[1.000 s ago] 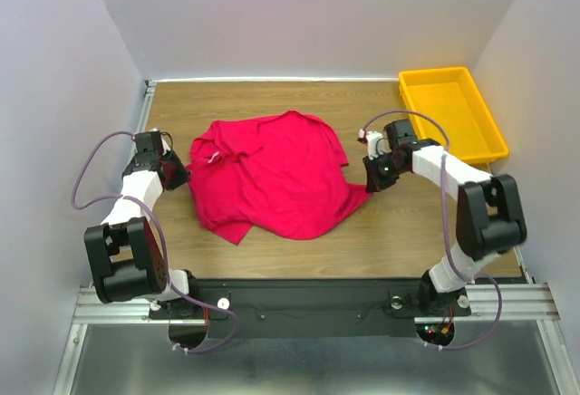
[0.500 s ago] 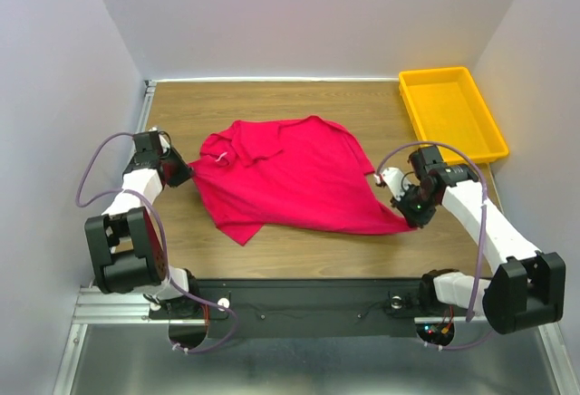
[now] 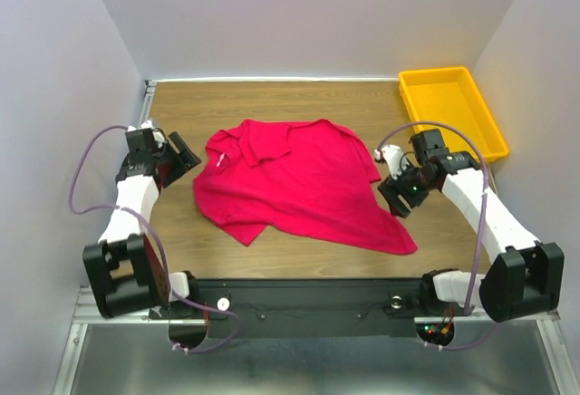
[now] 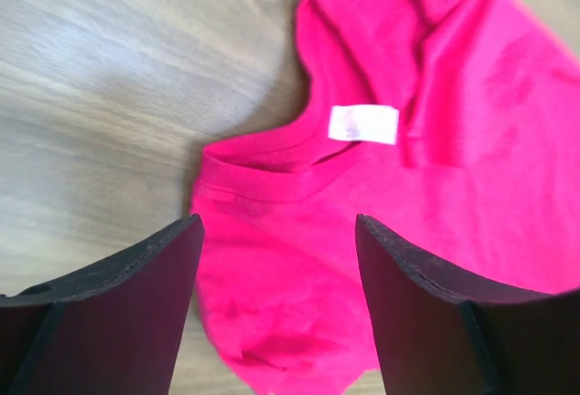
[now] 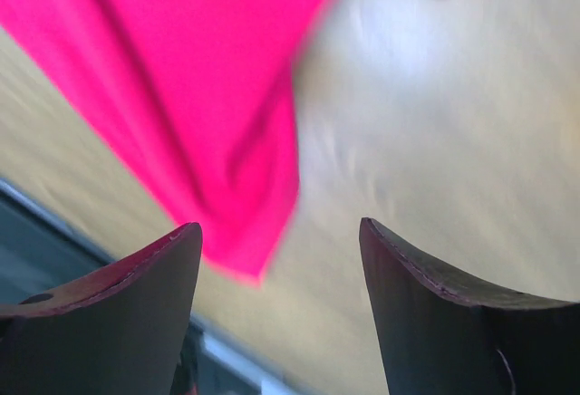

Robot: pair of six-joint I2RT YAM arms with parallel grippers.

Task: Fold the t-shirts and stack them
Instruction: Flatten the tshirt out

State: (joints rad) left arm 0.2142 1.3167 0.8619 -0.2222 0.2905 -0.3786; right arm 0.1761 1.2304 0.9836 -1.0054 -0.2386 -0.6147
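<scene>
The t-shirt (image 3: 299,187) is lying rumpled at centre frame on the desk (image 3: 272,101), likely limp and light. The left end effector (image 3: 178,154) and right end effector (image 3: 399,197) are gaping apart, empty. Pinching shoulder seams or hem corners seems best.

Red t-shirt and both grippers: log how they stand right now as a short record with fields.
t-shirt: crimson, spread out and rumpled on the wooden table, not folded
neck label: white, showing inside the collar
left gripper: open, holding nothing, at the collar end
right gripper: open, holding nothing, by the shirt's right edge
yellow tray: far right of the table, apart from the shirt
</scene>
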